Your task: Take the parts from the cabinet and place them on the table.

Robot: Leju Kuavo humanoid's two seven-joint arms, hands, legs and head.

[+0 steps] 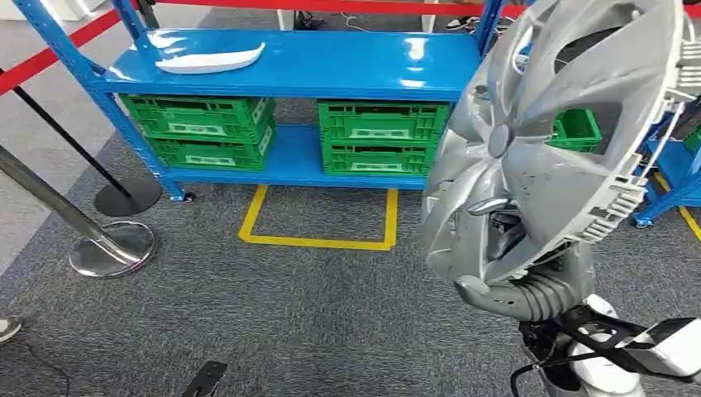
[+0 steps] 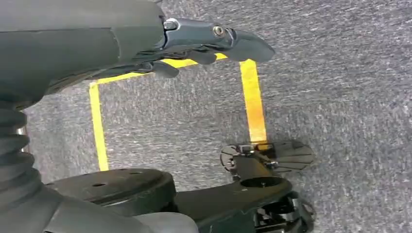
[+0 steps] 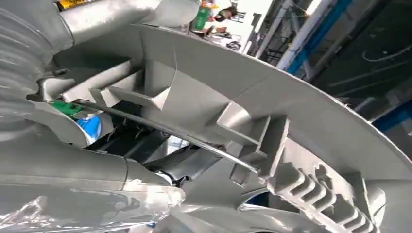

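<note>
A silver wheel cover stands upright close in front of me on the right, and my right hand grips it at its lower rim. In the right wrist view the cover's ribbed back with its wire ring lies against that hand. A white curved part lies on the top of the blue cabinet shelf. My left hand hangs over the grey carpet, fingers stretched out and holding nothing.
Green crates fill the cabinet's lower shelf, and another sits behind the cover. A yellow square marks the floor before the cabinet. Chrome stanchions with red tape stand at the left. A second blue rack is at the right.
</note>
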